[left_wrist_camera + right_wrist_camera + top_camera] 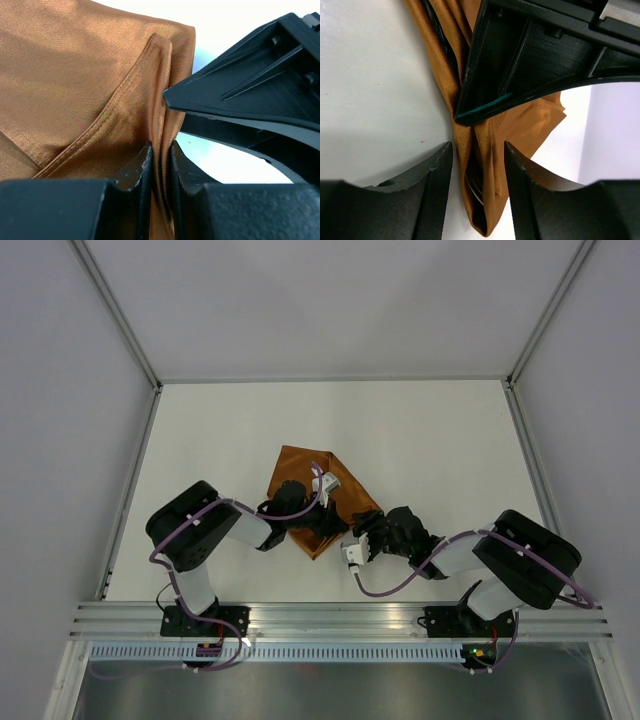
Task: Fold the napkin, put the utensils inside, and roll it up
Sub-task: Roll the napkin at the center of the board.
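The rust-brown napkin is lying bunched and partly folded on the white table, just ahead of the two arms and a little left of centre. The left gripper is pinching a raised fold of it: the cloth is standing squeezed between the two narrow fingers, with a stitched hem running off to the lower left. The right gripper is straddling the napkin's narrow gathered end with its jaws apart, the cloth passing between the ribbed pads (whether either pad is brushing the fabric is too close to call).

Each wrist camera is being partly blocked by the other gripper's black body, so part of the napkin is hidden there. From above, both grippers are covering the napkin's near edge, and its outline there is cut off. A dark strip is showing inside the folds in the right wrist view; what it is cannot be made out.
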You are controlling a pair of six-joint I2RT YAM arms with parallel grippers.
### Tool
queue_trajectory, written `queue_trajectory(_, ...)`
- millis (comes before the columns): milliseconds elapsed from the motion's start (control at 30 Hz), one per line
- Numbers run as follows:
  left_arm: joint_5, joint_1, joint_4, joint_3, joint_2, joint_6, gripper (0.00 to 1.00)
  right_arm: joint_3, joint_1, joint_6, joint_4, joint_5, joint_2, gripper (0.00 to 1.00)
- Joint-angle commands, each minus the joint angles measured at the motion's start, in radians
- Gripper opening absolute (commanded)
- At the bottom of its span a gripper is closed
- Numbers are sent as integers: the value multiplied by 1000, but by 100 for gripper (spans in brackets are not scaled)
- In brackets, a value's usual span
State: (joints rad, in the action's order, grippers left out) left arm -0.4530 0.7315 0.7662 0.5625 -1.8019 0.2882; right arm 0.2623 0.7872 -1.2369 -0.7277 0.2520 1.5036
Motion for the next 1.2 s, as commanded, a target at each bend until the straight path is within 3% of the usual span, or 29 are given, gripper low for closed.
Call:
queue_trajectory(0,-7,-10,-130,-42,-51,2,2,-14,6,-33,-35,7,49,52)
queue_trajectory(367,-33,-21,-117,-46,-57,0,2,-8,27,-76,-62,-19,95,38)
queue_trajectory(900,-70,-37,-96,-52,-54,3,2,29,47,-76,5,-39,103,1)
queue_trajectory(1100,-62,-40,-87,-56,-36,9,2,49,47,-65,92,-31,72,1)
queue_trajectory(1167,-53,-43,-77,-65,-19,19,9,60,47,-61,125,-28,61,0)
